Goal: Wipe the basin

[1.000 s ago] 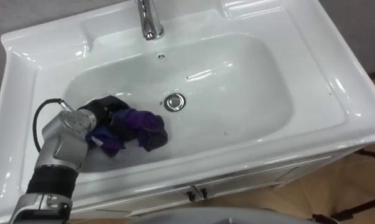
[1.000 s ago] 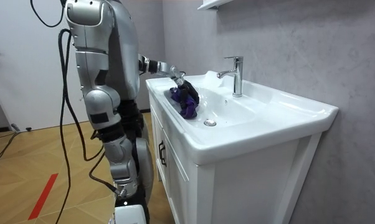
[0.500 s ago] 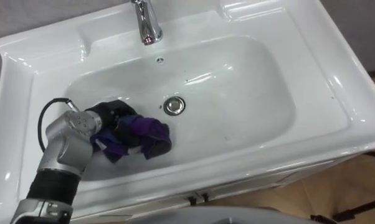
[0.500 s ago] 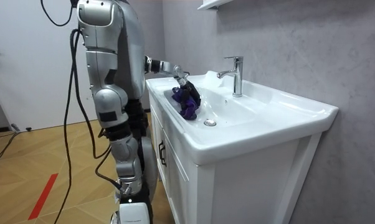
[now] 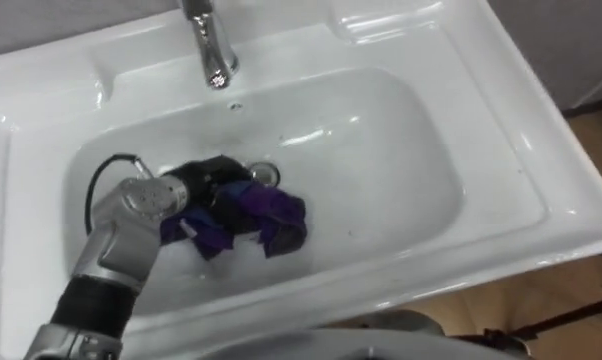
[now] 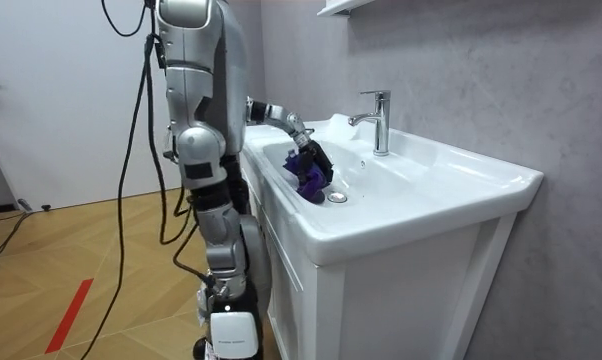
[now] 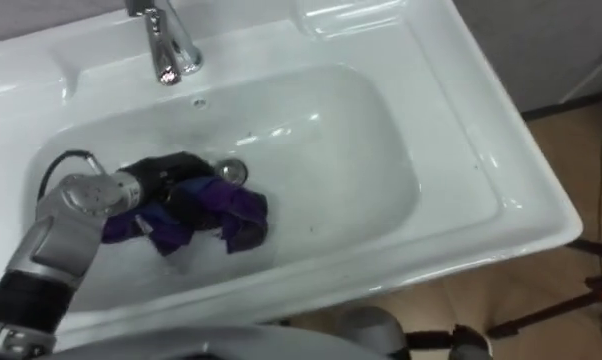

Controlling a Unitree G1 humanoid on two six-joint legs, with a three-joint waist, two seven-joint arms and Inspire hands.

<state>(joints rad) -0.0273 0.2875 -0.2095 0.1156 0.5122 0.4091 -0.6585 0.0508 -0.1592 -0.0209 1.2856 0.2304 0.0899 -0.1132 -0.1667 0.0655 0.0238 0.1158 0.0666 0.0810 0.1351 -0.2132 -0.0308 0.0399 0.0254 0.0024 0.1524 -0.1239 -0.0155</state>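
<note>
The left hand (image 5: pixel 203 178) clutches a crumpled purple cloth (image 5: pixel 271 215), bunched on the white basin (image 5: pixel 401 160) floor just beside the drain (image 5: pixel 265 174).

I am standing before the white ceramic basin (image 5: pixel 541 190), with its chrome metal tap (image 5: pixel 209 45) rising behind the bowl. My left hand (image 5: pixel 206 185) is reaching into the bowl's left half, clutching the crumpled purple cloth (image 5: pixel 271 215), which is lying just in front of the round metal drain (image 5: pixel 264 174), touching it.
</note>
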